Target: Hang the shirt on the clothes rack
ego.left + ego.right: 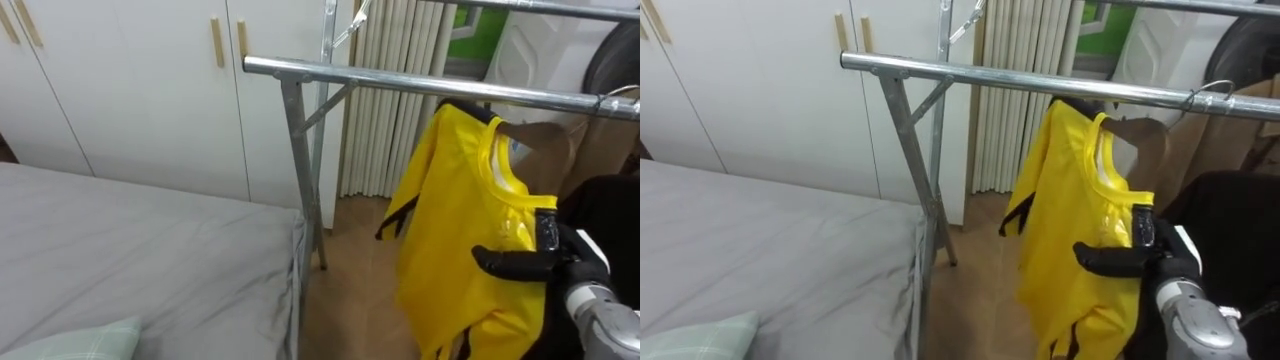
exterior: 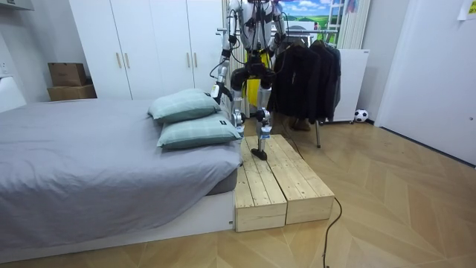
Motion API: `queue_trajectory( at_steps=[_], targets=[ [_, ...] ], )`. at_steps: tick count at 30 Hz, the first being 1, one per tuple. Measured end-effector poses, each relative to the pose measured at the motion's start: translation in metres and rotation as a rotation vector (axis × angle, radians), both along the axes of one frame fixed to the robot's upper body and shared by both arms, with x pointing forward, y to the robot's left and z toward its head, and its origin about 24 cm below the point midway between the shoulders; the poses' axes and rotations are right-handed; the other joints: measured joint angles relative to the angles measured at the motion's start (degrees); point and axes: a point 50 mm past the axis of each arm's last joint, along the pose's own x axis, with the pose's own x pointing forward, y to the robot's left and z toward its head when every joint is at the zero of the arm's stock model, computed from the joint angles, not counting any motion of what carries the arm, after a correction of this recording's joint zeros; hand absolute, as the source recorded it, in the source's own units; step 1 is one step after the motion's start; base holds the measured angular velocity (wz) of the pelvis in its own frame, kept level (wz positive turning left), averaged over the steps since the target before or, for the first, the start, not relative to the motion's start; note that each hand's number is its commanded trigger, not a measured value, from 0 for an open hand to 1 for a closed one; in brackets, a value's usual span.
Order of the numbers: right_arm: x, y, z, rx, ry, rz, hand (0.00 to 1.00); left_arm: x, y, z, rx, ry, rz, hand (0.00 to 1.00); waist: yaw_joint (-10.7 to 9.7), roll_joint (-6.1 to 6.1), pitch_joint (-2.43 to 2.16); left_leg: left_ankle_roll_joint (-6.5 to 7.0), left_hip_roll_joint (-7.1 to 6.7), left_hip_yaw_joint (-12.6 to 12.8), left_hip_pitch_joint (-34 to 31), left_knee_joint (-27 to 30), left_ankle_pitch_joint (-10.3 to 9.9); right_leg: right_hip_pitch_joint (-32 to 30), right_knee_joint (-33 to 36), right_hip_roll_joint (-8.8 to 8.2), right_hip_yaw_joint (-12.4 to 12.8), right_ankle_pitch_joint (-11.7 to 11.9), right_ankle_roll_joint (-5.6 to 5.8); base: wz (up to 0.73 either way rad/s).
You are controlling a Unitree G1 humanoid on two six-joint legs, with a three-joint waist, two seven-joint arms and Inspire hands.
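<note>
No legible text or labels anywhere

The shirt (image 1: 450, 230) is bright yellow, with black edging at the sleeve and the hem. The right hand (image 1: 515, 263) is black, its wrist silver-grey. The rail (image 1: 400, 82) is bare silver metal. The wardrobe (image 1: 130, 90) is white. The bed (image 1: 130, 250) has a plain grey sheet, and the pillow (image 1: 90, 340) is pale green with a faint check. In the room view the jackets (image 2: 309, 78) are dark, the platform (image 2: 286, 186) is pale raw wood, and the floor (image 2: 401, 201) is light brown in a herringbone pattern.
</note>
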Motion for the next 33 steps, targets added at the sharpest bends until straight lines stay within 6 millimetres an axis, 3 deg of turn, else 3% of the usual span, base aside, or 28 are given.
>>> queue_trajectory(
  at_steps=[6,13,18,25,33],
  targets=[
    [-0.008,0.001,-0.017,-0.140,0.145,0.176,1.00,0.002,0.004,0.001,0.003,-0.006,-0.004,0.00,-0.1,-0.88,0.09,0.00,0.02,-0.1,-0.1,0.0,0.0,0.0,0.0,0.03,0.0,-0.1,-0.06,0.02],
    [-0.004,-0.008,-0.007,-0.351,0.226,0.339,1.00,0.003,0.014,0.004,0.011,-0.011,-0.008,0.00,0.2,-3.10,-0.10,0.00,-0.02,0.0,-0.4,0.0,0.0,-0.3,0.0,-0.03,-0.1,0.0,-0.09,0.01],
    [0.000,-0.007,0.003,-0.409,0.229,0.411,1.00,0.004,0.015,0.004,0.012,-0.013,-0.010,0.00,0.2,-3.16,-0.04,0.00,0.01,0.0,-0.5,-0.1,0.0,-0.3,0.0,-0.01,-0.1,0.0,-0.10,0.00],
    [-0.001,-0.006,0.001,-0.387,0.264,0.470,1.00,0.010,0.018,0.005,0.002,-0.030,-0.015,0.00,1.6,-2.96,0.11,0.00,0.02,0.0,-0.5,-0.1,0.0,-0.3,0.0,-0.02,-0.1,0.0,-0.12,0.00],
    [-0.002,-0.005,0.000,-0.384,0.278,0.494,1.00,0.010,0.018,0.005,0.002,-0.031,-0.015,0.00,1.7,-2.99,0.13,0.00,0.02,-0.1,-0.6,-0.1,0.0,-0.3,-0.1,-0.03,-0.2,0.0,-0.12,0.00]
  ],
)
